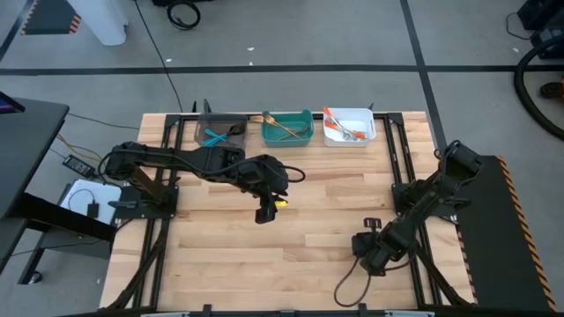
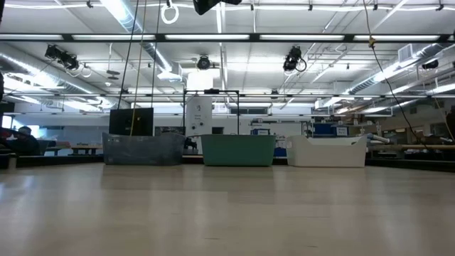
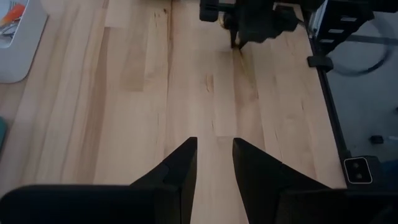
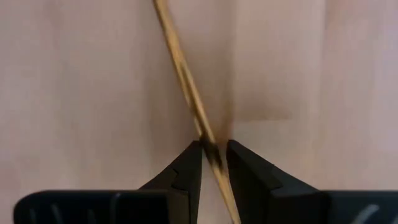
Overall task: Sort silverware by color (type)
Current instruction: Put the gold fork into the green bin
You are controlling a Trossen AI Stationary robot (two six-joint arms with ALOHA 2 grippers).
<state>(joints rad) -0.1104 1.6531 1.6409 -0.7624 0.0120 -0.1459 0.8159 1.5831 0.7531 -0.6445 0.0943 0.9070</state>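
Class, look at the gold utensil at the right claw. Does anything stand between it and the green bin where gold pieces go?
Nothing visible blocks it. The table between the gold utensil at the right claw and the green bin is bare. The left claw hangs beside that path, not across it.

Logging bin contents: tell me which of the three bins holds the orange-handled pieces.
The white bin, at the right end of the row; the grey bin holds blue pieces, the green bin gold ones.
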